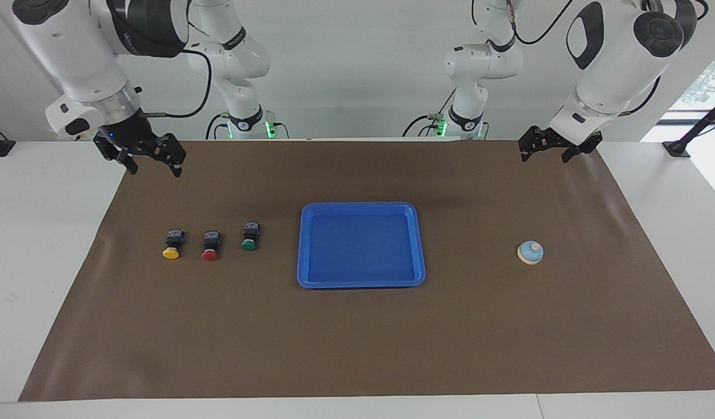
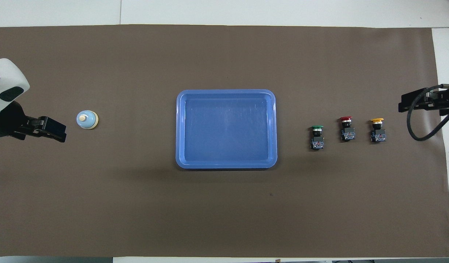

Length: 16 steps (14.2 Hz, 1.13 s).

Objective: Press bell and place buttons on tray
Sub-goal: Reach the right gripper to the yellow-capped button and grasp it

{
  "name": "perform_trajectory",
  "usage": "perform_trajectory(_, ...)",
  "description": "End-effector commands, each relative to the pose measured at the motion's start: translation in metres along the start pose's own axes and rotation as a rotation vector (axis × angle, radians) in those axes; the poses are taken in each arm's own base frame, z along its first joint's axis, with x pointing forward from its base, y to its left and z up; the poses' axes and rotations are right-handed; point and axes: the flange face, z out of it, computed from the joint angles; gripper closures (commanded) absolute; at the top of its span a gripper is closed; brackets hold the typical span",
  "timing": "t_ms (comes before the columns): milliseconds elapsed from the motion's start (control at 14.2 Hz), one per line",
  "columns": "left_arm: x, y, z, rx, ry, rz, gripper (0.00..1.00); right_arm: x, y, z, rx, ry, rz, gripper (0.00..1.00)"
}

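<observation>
While overhead crops both, facing shows right hand [image 1: 154,162] and left hand [image 1: 548,152] spread wide.

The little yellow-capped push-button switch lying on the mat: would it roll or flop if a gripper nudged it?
The yellow-capped black push-button switch looks rigid, so it probably won't flop. It lies on its side, and its round cap might let it pivot or roll a little. The blocky body should stop it rolling freely. Being small, it likely slides easily.

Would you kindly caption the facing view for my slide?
Both grippers, right gripper and left gripper, open above the mat; buttons, blue tray, bell untouched.
</observation>
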Motion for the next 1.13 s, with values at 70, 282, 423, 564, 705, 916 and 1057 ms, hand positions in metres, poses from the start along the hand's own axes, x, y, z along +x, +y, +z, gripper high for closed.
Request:
perform_trajectory(70, -0.003, -0.001, -0.006, 0.009, 0.003, -0.012, 0.00, 0.037, 0.036, 0.074, 0.018, 0.014, 0.001, 0.00)
perform_trajectory(282, -0.003, -0.001, -0.006, 0.009, 0.003, -0.012, 0.00, 0.042, 0.054, 0.153, 0.015, 0.050, 0.029, 0.00)
perform_trajectory(423, -0.003, -0.001, -0.006, 0.009, 0.003, -0.012, 0.00, 0.029, 0.045, 0.185, 0.015, 0.044, 0.016, 0.00)
perform_trajectory(564, -0.003, -0.001, -0.006, 0.009, 0.003, -0.012, 0.00, 0.025, 0.043, 0.199, 0.017, 0.016, -0.011, 0.00)
perform_trajectory(705, -0.003, -0.001, -0.006, 0.009, 0.003, -0.012, 0.00, 0.019, 0.046, 0.213, 0.018, -0.009, -0.066, 0.00)
perform_trajectory(916, -0.003, -0.001, -0.006, 0.009, 0.003, -0.012, 0.00, 0.014, 0.051, 0.232, 0.022, -0.044, -0.063, 0.00)
perform_trajectory(1057, -0.003, -0.001, -0.006, 0.009, 0.003, -0.012, 0.00, 0.007, 0.050, 0.242, 0.024, -0.061, -0.065, 0.00)
